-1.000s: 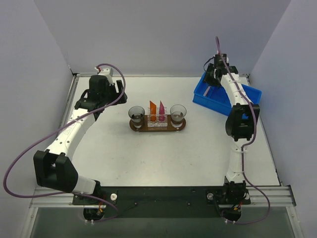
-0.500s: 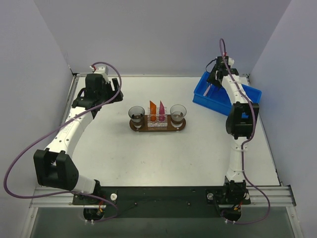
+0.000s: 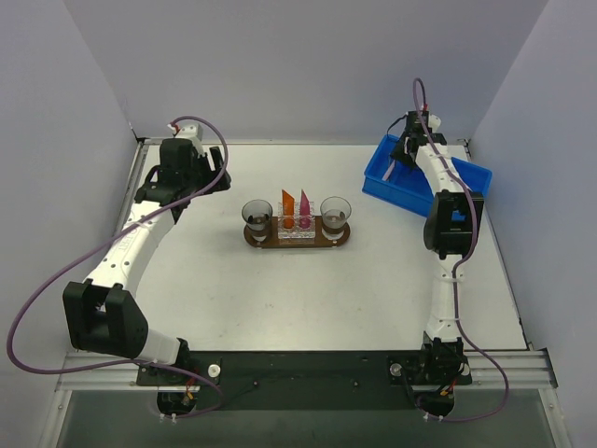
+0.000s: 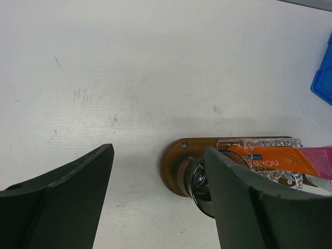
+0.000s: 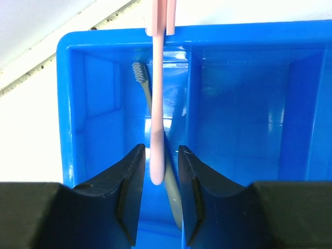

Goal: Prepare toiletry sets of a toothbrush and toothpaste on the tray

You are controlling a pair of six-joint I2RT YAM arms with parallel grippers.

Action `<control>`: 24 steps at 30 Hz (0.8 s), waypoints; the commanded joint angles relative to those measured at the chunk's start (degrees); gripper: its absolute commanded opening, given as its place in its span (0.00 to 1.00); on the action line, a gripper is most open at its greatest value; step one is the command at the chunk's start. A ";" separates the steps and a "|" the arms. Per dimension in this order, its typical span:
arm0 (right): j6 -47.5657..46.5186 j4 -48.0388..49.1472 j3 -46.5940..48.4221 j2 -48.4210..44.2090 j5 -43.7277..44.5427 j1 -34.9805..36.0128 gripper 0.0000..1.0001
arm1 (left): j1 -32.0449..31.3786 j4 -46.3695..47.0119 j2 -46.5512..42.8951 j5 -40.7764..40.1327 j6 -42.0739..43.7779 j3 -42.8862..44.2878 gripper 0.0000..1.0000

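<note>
The pale-pink toothbrush (image 5: 160,93) slants over the blue bin (image 5: 65,104), its head past the far rim. My right gripper (image 5: 161,150) straddles its handle end, jaws narrowly apart with blue showing on both sides. In the top view that gripper (image 3: 409,154) is over the bin (image 3: 466,182). The brown tray (image 3: 297,245) at mid-table holds the orange toothpaste tube (image 3: 288,206) and the magenta one (image 3: 304,209), standing in a clear holder. My left gripper (image 4: 158,151) is wide open and empty, left of the tray (image 4: 174,155). The orange tube also shows there (image 4: 275,158).
Two dark glass cups (image 3: 256,215) (image 3: 335,211) stand on the tray's ends. A grey toothbrush (image 5: 145,88) lies in the bin under the pink one. Walls close in on the left, back and right.
My right gripper has shifted slightly right and further over the bin. My left arm has barely moved, still left of the tray.
</note>
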 commanded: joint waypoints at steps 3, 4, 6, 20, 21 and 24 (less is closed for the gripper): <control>1.76 2.34 2.42 0.69 -0.39 -0.38 0.24 | 0.72 1.32 -0.91 -0.01 -0.44 2.46 0.81; 1.76 3.65 1.37 0.26 -0.04 -0.29 0.24 | 0.81 1.40 -0.91 -0.01 -0.44 2.38 0.81; 2.02 4.02 1.19 -0.01 0.66 -0.29 0.25 | 0.90 1.32 -0.74 1.39 -0.53 2.38 0.81; 3.26 0.15 5.75 5.08 2.86 -0.20 0.28 | 1.51 1.05 -1.00 1.48 -0.44 2.20 0.81; 3.17 -0.02 6.28 5.43 3.04 -0.20 0.28 | 1.52 1.05 -1.00 1.57 -0.44 2.29 0.81; 3.52 -0.11 7.07 6.23 3.30 -0.11 0.28 | 1.69 1.05 -0.91 1.57 -0.44 2.20 0.81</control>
